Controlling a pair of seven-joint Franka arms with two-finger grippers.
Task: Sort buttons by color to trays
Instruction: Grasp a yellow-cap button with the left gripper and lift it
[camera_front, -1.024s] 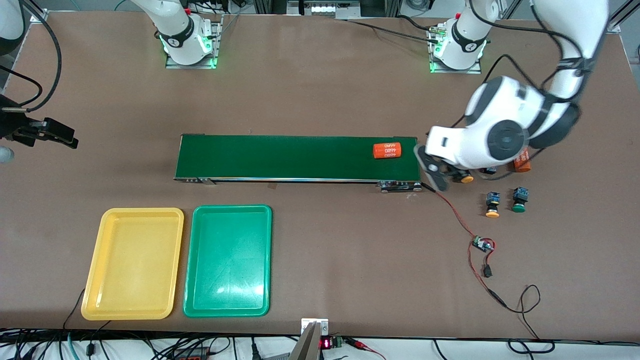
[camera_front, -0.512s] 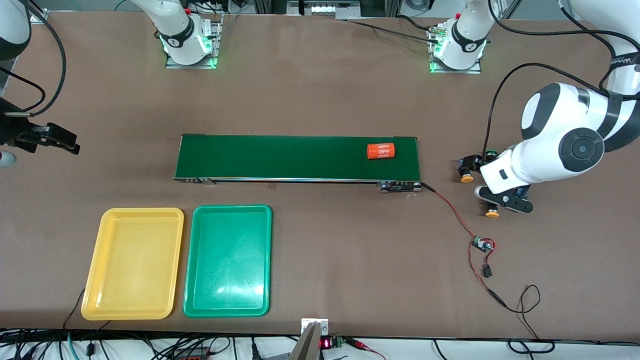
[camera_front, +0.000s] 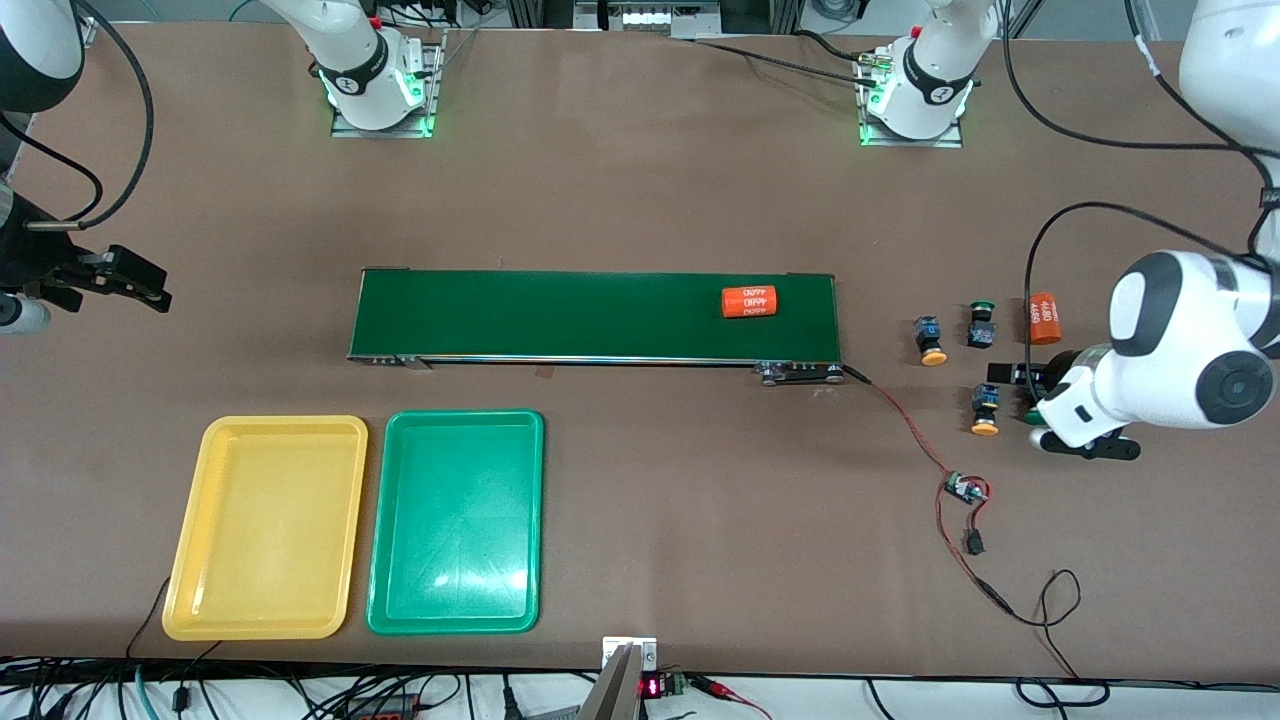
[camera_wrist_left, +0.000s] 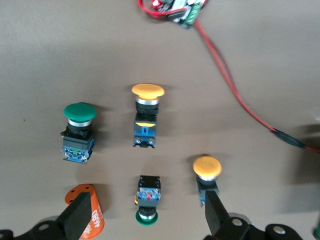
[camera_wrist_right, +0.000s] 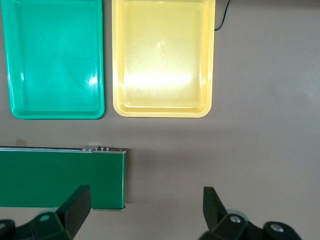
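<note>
Dark-green belting forms the conveyor belt (camera_front: 596, 315), taken here as the landmark. In the front view, an orange cylinder (camera_front: 749, 301) is seen lying on the belt toward the left arm's end; four buttons are grouped on the table off that same end: a yellow button (camera_front: 931, 340), a green button (camera_front: 981, 325), a second yellow button (camera_front: 985, 409) nearer the camera, and a second green button (camera_front: 1032, 411) partly hidden by the left gripper (camera_front: 1050, 410); a second orange cylinder (camera_front: 1043, 317) lies beside them. The yellow tray (camera_front: 266, 527) and green tray (camera_front: 456, 521) are placed nearer the camera than the belt, side by side; the right gripper (camera_front: 110, 280) waits off the belt's right-arm end.

In the left wrist view, the left gripper's fingers (camera_wrist_left: 78, 220) are spread wide over the buttons, pinching nothing.

In the right wrist view, the right gripper's fingers (camera_wrist_right: 76, 206) are likewise spread and empty; both trays and the belt's end lie below.
</note>
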